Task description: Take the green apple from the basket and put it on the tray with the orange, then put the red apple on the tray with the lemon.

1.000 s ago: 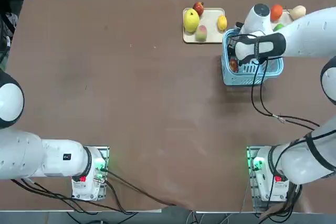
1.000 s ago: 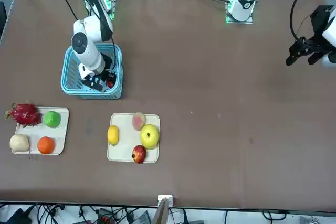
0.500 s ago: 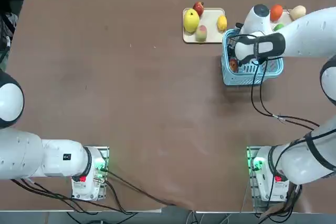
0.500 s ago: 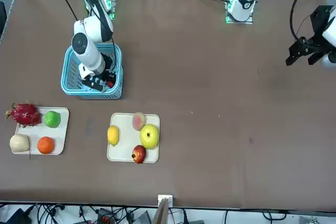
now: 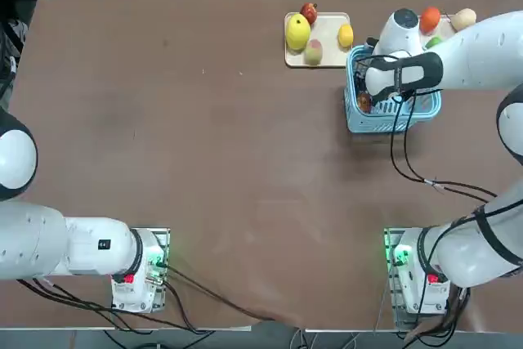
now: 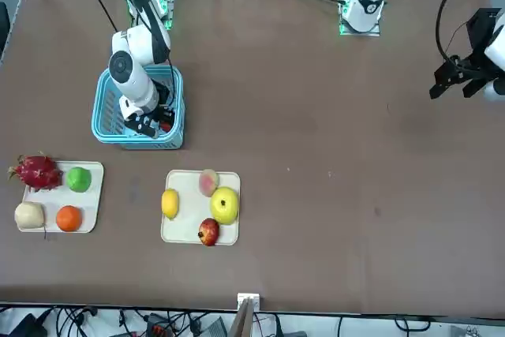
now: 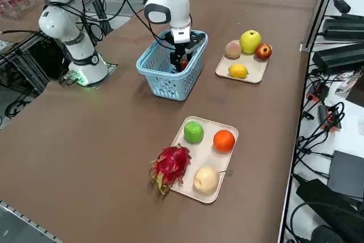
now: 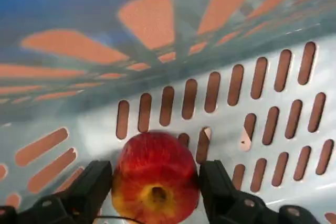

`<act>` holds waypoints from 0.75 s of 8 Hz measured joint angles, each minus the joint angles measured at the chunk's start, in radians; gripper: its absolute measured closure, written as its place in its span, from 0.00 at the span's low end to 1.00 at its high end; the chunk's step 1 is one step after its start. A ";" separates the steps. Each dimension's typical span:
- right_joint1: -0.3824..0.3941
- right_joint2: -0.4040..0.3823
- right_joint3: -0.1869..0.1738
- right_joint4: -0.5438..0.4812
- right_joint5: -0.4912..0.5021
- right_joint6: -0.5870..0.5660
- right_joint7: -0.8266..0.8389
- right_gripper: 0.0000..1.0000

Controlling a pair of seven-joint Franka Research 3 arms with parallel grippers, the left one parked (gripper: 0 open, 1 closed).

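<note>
Right arm (image 5: pixel 470 59) up from its base at the near right of the counter (image 5: pixel 204 120), bent out to the right, then back in leftward; the wrist is over the basket (image 7: pixel 170 86) and the pincer (image 8: pixel 156 174) reaches down inside it.

Seen from above, the arm's outer bend is cut off at the right edge, and its wrist covers the pincer and much of the basket's interior. Front and right side views show only part of the pincer, dark against the blue slats. From overhead the arm also masks part of the far-right tray (image 6: pixel 57 198). In the wrist view the far ends of the fingers (image 8: pixel 94 184) show well; the back of the hand does not. A dark cable end crosses low over the fruit there.

Task's fruit, the red apple (image 8: pixel 155 182): inside the basket, toward its left side. It sits directly between the two fingers, one along each flank. Pincer is set wide around the apple; whether it has any hold yet, and how firm, cannot tell. Slatted wall just beyond the fruit.

Other finds: green apple (image 6: pixel 78 179) on the far-right tray, nearer the basket than the orange (image 6: pixel 69 219). Lemon (image 6: pixel 170 203) on the other tray (image 6: pixel 185 230), beyond the basket to the left, at that tray's right side.
</note>
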 joint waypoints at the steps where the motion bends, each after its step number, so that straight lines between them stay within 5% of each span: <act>1: 0.000 0.000 0.001 -0.001 0.000 0.000 0.000 0.04; 6: 0.000 -0.001 0.002 0.001 0.000 -0.008 0.000 0.13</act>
